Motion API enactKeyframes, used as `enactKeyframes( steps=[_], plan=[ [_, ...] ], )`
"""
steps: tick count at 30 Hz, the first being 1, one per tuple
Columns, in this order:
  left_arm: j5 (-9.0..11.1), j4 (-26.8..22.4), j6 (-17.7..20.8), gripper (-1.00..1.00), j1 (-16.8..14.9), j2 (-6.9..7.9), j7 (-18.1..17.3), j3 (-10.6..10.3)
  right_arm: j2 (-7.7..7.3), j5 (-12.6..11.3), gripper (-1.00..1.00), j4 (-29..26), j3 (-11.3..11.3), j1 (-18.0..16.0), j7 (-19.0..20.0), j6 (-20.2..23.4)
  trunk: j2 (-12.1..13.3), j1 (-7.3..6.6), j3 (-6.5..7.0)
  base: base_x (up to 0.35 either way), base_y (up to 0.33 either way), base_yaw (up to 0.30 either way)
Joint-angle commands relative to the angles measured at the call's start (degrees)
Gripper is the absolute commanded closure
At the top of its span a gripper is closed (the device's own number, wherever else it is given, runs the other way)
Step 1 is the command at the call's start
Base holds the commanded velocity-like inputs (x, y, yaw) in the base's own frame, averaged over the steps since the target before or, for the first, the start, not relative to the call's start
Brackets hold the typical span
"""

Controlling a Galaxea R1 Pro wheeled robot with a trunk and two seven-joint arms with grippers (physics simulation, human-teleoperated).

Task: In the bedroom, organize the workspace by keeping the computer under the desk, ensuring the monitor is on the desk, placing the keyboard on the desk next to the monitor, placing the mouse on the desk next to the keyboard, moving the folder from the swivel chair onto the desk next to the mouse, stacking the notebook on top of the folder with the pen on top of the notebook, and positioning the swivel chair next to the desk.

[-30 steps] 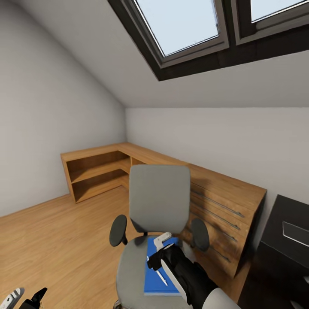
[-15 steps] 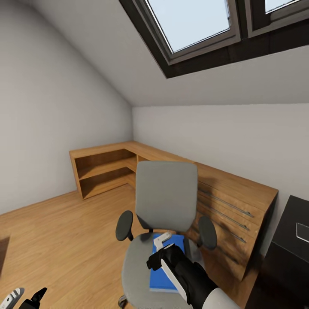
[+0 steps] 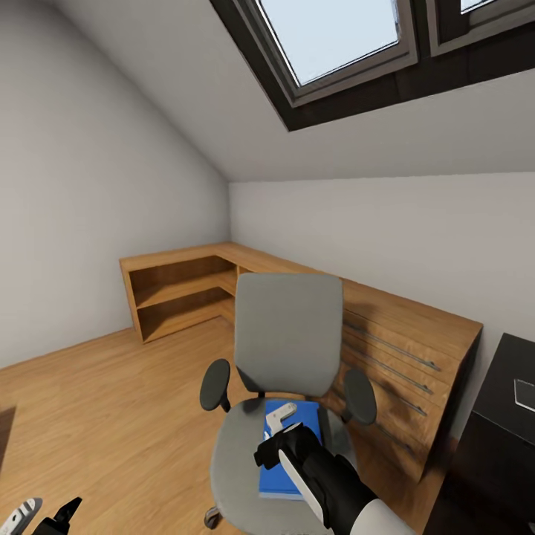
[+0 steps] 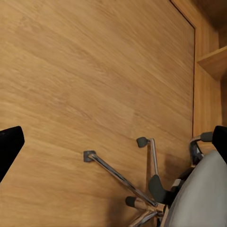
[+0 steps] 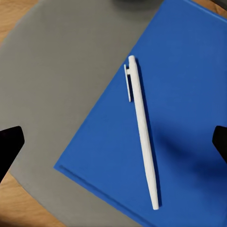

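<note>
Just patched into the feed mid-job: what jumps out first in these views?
The grey swivel chair stands mid-room before the long wooden cabinet, and on its seat lies a blue folder with a white pen on top. The right hand hovers open just above them. A dark-framed skylight cuts the sloped ceiling overhead.

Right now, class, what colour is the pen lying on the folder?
White pen, on the blue folder; clearest in the right wrist view.

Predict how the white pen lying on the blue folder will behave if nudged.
The slim white pen looks round, so it would probably roll across the flat blue folder. Its side clip may stop that roll early. It seems light, likely sliding on the smooth cover.
</note>
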Motion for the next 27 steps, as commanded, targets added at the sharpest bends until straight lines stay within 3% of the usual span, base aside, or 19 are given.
enactKeyframes(
  steps=[1,5,11,13,17,19,27],
  plan=[
    [0.63,-0.12,0.26,-1.00,0.00,-0.04,0.32,0.06,0.00,-0.62,-1.00,0.00,0.17,-0.06,-0.59,0.14,-0.03,0.00,-0.05,0.000,0.000,0.000],
    [0.64,0.19,0.39,-1.00,0.00,0.20,-0.27,-0.01,0.00,-0.66,-1.00,0.01,0.18,-0.08,-0.62,0.13,-0.03,0.00,-0.05,0.000,0.000,0.000],
    [0.37,0.61,0.44,-1.00,0.00,0.59,-3.28,-3.43,0.00,-0.70,-1.00,0.00,0.11,-0.09,-0.63,0.14,-0.03,0.00,-0.05,0.108,-0.043,0.000],
    [0.43,0.78,0.45,-1.00,0.00,0.64,-3.39,-3.37,0.00,-0.71,-1.00,-0.01,0.11,-0.10,-0.61,0.14,-0.03,0.00,-0.05,0.095,-0.035,0.000],
    [4.00,0.89,1.50,-1.00,0.12,0.08,-4.00,1.97,0.00,-0.72,-1.00,-0.01,0.06,-0.10,-0.61,0.15,-0.43,0.22,-0.23,0.033,-0.012,0.000],
    [5.31,0.77,2.60,-1.00,0.15,0.00,-4.19,3.14,0.00,-0.64,-1.00,-0.17,0.05,-0.10,-0.61,0.15,-1.23,0.66,-0.59,0.012,-0.004,0.000],
    [6.56,0.98,3.91,-1.00,0.17,0.22,-4.40,4.43,0.00,-0.63,-1.00,-0.59,0.01,-0.10,-0.58,0.15,-4.44,2.42,-2.03,0.003,-0.001,0.000]
  ],
)
